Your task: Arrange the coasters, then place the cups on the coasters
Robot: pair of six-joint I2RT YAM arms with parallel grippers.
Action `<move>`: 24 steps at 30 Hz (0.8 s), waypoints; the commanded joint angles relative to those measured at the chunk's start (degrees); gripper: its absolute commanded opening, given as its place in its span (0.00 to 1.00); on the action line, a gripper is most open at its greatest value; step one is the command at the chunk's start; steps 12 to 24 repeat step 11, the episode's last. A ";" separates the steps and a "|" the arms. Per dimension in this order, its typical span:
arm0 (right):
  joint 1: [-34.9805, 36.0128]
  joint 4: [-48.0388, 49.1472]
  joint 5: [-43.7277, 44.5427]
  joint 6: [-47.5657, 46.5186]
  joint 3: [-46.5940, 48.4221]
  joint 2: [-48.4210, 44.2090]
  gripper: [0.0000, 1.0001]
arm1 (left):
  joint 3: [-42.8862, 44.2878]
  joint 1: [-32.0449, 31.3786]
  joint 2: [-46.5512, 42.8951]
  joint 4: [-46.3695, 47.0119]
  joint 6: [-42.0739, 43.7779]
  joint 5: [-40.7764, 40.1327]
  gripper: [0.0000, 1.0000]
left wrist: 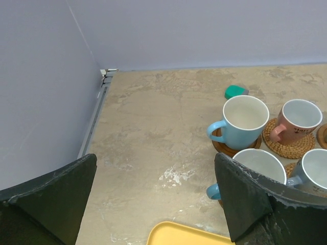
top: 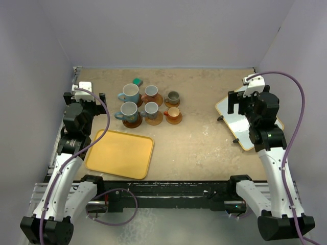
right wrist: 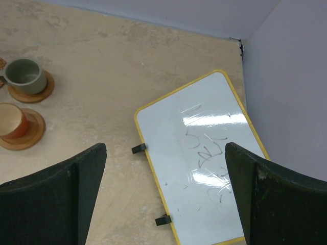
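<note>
Mugs (top: 131, 93) stand on coasters (right wrist: 31, 137) on a mottled beige tabletop (top: 204, 140) within lilac walls (top: 168, 30); left gripper (left wrist: 153, 168) and right gripper (right wrist: 164, 153) gape, empty.

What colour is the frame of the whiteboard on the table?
Yellow. The whiteboard frame shows best in the right wrist view.

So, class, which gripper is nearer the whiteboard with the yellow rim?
Right. The right gripper hangs over the whiteboard, at its far end; the left gripper is across the table, beyond the cups, near the left wall.
</note>
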 commanded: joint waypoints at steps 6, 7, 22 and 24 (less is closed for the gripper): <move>-0.50 2.70 -1.02 -0.78 0.05 -0.89 1.00 | 2.75 0.61 -0.87 1.49 1.48 -0.37 0.93; -0.53 2.69 -1.06 -0.78 0.03 -0.85 1.00 | 2.68 0.61 -0.90 1.53 1.51 -0.41 0.92; -0.69 2.68 -1.20 -0.77 0.07 -0.76 1.00 | 2.75 0.61 -0.94 1.45 1.61 -0.26 0.92; -0.69 2.68 -1.20 -0.77 0.07 -0.76 1.00 | 2.75 0.61 -0.94 1.45 1.61 -0.26 0.92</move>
